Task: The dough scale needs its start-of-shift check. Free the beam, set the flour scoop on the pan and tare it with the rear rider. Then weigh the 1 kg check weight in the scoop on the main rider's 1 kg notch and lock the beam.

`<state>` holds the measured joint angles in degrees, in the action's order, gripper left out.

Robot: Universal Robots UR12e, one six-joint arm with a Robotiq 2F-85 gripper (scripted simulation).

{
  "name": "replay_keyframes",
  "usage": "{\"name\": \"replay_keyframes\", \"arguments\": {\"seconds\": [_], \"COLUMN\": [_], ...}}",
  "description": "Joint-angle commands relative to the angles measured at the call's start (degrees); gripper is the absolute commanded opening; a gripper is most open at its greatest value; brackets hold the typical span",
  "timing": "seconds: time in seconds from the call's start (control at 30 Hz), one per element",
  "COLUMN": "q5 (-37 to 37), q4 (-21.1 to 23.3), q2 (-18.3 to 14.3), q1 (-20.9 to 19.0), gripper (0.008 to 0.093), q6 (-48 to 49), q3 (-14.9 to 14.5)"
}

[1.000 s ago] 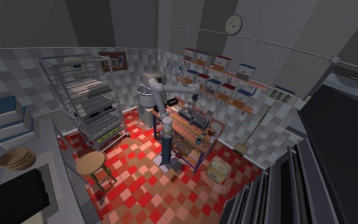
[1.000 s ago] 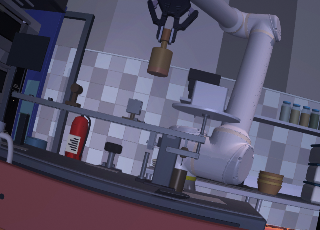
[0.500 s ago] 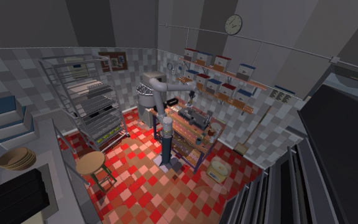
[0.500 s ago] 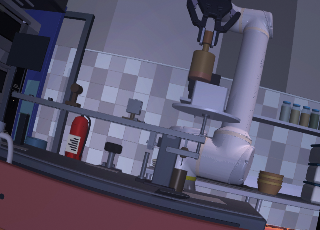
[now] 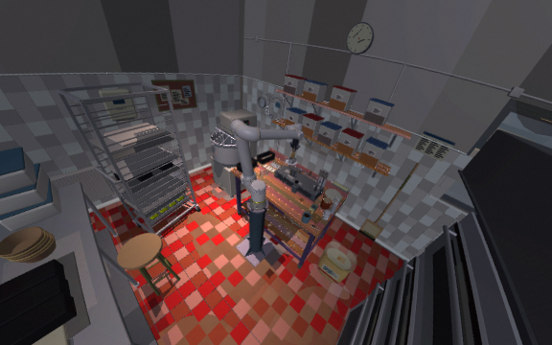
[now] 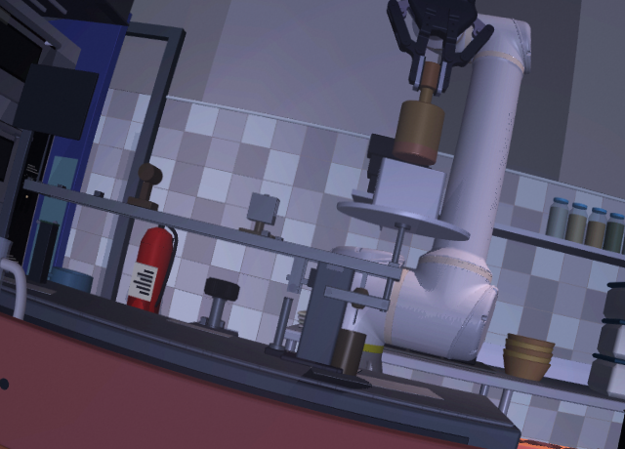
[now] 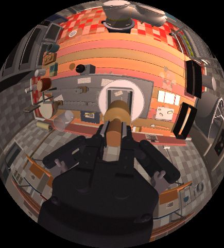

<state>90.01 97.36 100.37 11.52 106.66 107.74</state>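
Observation:
The brass check weight (image 6: 418, 131) (image 7: 117, 112) hangs just above the grey flour scoop (image 6: 408, 188) (image 7: 119, 97), which sits on the round scale pan (image 6: 402, 220) (image 7: 121, 99). A dark part shows behind the scoop, on the arm's side. The beam (image 6: 202, 226) runs left from the pan and slopes up toward its far end. A brown rider (image 6: 146, 184) and a grey rider (image 6: 262, 211) sit on it. The black lock knob (image 6: 220, 291) stands on the scale base. My gripper (image 6: 430, 81) (image 7: 114, 131) (image 5: 294, 149) is directly over the scoop. It is closed on the weight's top knob and holds the weight.
The workbench (image 5: 289, 207) carries the scale, cups and jars at its far end. Wall shelves (image 5: 342, 125) with bins run close behind the arm. A tall tray rack (image 5: 132, 153) and a stool (image 5: 140, 250) stand on the tiled floor to the left.

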Motion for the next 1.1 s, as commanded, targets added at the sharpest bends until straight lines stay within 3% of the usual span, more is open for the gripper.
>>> {"name": "replay_keyframes", "arguments": {"seconds": [0.0,0.57,1.07], "q5": [0.01,0.0,-0.01], "q4": [0.11,0.53,4.92], "q2": [0.11,0.02,-0.71], "q1": [0.03,-0.04,-0.05], "gripper": [0.008,0.008,0.008], "q6": [0.01,-0.04,-0.04], "q3": [-0.24,0.13,3.8]}}
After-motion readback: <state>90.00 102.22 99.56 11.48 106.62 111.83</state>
